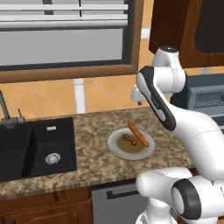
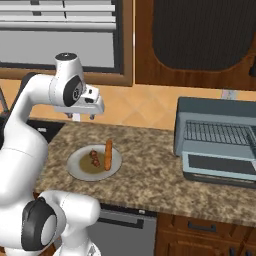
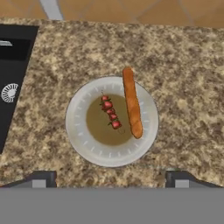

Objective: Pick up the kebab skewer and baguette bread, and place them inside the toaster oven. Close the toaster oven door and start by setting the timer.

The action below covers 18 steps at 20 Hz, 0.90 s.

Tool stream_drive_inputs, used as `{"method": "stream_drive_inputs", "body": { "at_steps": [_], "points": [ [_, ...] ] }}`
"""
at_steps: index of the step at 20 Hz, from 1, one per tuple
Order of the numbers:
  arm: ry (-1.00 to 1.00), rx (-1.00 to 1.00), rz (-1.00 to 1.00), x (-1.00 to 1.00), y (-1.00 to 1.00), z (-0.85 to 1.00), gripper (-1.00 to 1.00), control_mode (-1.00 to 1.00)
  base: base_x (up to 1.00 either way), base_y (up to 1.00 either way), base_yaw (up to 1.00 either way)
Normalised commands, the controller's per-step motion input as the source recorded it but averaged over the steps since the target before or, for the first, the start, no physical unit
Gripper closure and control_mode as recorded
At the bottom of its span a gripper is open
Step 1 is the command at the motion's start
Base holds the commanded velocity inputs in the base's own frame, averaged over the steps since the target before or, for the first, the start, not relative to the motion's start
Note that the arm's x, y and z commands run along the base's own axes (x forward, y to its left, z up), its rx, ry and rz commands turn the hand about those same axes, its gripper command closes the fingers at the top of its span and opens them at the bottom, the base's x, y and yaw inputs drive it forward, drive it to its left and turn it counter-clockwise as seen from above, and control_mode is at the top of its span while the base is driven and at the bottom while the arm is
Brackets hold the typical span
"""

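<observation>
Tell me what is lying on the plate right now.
On the plate lie the kebab skewer and the baguette bread, side by side; the loaf's far end overhangs the rim. Nothing covers them.

The toaster oven (image 1: 205,97) is largely hidden behind the arm in the left base view and cut off by the right edge. The sink (image 3: 13,70) is cut by the hand view's left edge. The toaster oven's side knobs are out of frame in the right base view.

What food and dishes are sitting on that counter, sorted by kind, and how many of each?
Kebab skewer: 1
Baguette bread: 1
Plate holding both: 1
Toaster oven, door open: 1
Total: 4
</observation>
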Motion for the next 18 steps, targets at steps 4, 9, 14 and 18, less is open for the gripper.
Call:
{"method": "stream_drive_inputs", "body": {
  "at_steps": [4,9,14,18],
  "points": [
    [0.00,0.00,0.00,0.00,0.00,0.00,-1.00,1.00,0.00,-0.98,-0.02],
    [0.00,0.00,0.00,0.00,0.00,0.00,-1.00,1.00,0.17,-0.58,-0.05],
    [0.00,0.00,0.00,0.00,0.00,0.00,-1.00,1.00,0.43,-0.28,-0.04],
    [0.00,0.00,0.00,0.00,0.00,0.00,-1.00,1.00,0.52,-0.14,-0.01]
  ]
}}
